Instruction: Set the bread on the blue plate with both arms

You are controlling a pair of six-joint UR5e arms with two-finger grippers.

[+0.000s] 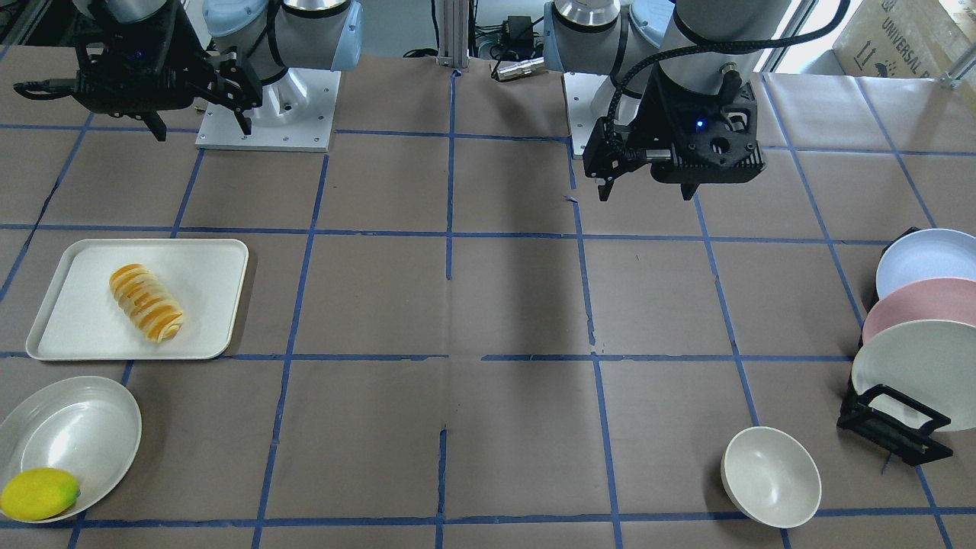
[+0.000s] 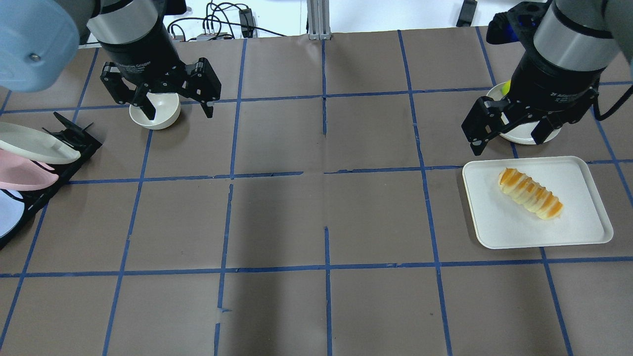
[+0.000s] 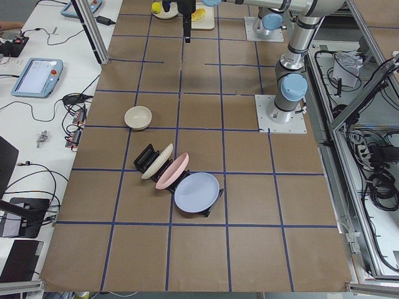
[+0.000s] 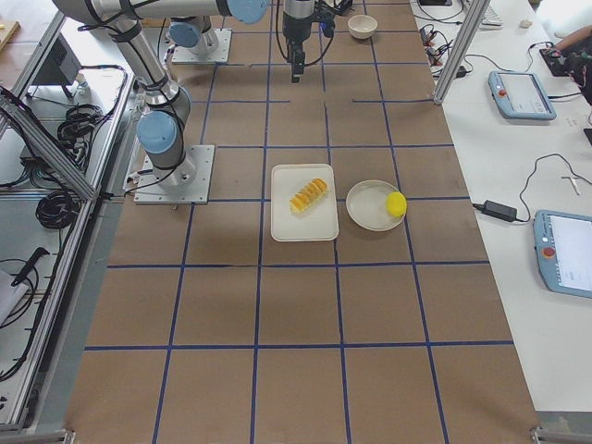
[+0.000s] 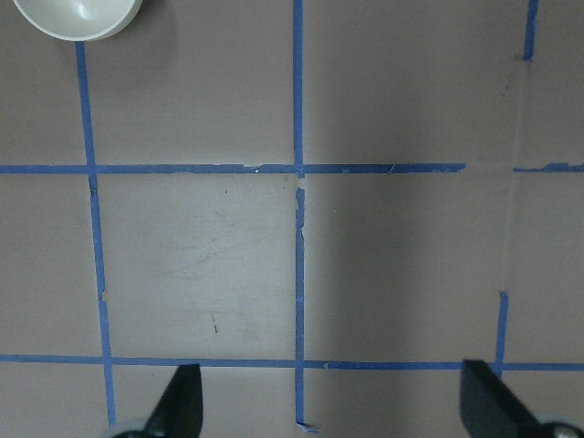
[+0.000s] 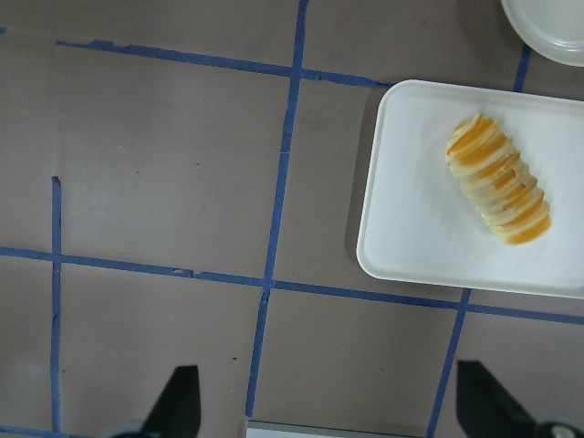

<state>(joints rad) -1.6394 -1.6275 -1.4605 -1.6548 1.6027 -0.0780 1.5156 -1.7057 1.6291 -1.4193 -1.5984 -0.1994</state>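
The bread (image 1: pixel 146 302), a striped orange and cream loaf, lies on a white tray (image 1: pixel 221 255); it also shows in the overhead view (image 2: pixel 530 193) and the right wrist view (image 6: pixel 498 191). The blue plate (image 1: pixel 923 259) stands on edge in a black rack, also seen at the overhead view's left edge (image 2: pixel 7 212) and in the left side view (image 3: pixel 197 192). My right gripper (image 2: pixel 508 139) is open and empty, hovering just beyond the tray's far edge. My left gripper (image 2: pixel 179 110) is open and empty, hovering above bare table, well away from the rack.
The rack (image 1: pixel 892 431) also holds a pink plate (image 1: pixel 923 305) and a white plate (image 1: pixel 915 370). A white bowl (image 1: pixel 770 476) sits near it. A white plate (image 1: pixel 76 427) with a yellow lemon (image 1: pixel 38 493) lies beside the tray.
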